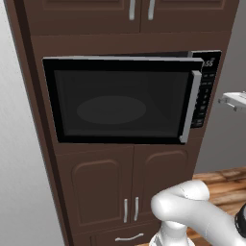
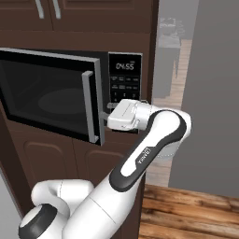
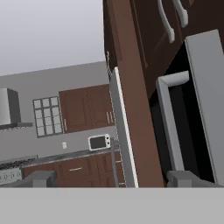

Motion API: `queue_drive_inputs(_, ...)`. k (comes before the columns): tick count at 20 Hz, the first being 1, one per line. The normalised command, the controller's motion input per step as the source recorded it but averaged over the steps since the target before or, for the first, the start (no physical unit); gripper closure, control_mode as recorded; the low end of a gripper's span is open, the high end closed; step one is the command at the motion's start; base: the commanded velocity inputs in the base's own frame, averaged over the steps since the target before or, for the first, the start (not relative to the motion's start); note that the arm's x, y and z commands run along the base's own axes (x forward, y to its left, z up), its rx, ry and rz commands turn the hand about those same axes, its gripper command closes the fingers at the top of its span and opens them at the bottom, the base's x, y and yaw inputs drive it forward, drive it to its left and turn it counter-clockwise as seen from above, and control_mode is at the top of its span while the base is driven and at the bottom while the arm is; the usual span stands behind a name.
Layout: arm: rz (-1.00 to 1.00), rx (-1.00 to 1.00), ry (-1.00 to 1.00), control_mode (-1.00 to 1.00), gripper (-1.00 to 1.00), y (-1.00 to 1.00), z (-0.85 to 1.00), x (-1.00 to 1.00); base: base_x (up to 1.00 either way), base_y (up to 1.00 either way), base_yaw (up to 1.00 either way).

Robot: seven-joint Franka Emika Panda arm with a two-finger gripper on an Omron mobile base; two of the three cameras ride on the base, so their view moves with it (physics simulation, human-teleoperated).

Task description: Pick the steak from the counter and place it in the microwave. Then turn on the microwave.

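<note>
Nearest to the base cameras, the white arm (image 2: pixel 140 163) rises and bends toward the microwave (image 1: pixel 125 98); a dark band on its forearm carries white lettering, seemingly the maker's name, too small to confirm.

The gripper (image 2: pixel 106 114) is out in front and to the right of the door handle (image 2: pixel 89 107). In the right base view the gripper shows in front of the lower edge of the keypad. In the hand view the two dark finger tips (image 3: pixel 43 178) stand far apart at the bottom edge, so the pincer is wide, with nothing between them.

The microwave is built into a dark brown cabinet column (image 1: pixel 43 144), below upper doors and above lower doors with pale metal handles (image 1: pixel 130 209). Its long axis runs horizontally. The dark glass door (image 1: pixel 115 101) stands slightly ajar, its handle edge swung out from the cabinet face. The handle is a vertical grey bar at the right edge of the door. A round turntable (image 1: pixel 111 109) shows dimly through the glass.

The display (image 2: pixel 125 66) above the keypad reads roughly "04:55". Button labels are illegible.

Beyond the column, the hand view shows a distant kitchen wall with brown cabinets (image 3: pixel 87 109) and a small white appliance (image 3: pixel 99 142) on a far countertop.
</note>
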Motion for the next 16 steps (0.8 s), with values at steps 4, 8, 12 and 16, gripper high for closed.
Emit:
queue_drive_inputs(4,0.00,-0.01,-0.05,-1.00,-1.00,0.12,-0.10,0.27,0.00,0.00,0.00)
queue_drive_inputs(8,0.00,0.00,-0.07,-1.00,-1.00,0.08,-0.05,0.42,0.00,0.00,0.00)
queue_drive_inputs(12,0.02,0.00,-0.06,-1.00,-1.00,0.00,-0.04,0.28,0.00,0.00,0.00)
queue_drive_inputs(16,0.06,0.00,-0.04,-1.00,-1.00,0.00,-0.06,0.24,0.00,0.00,0.00)
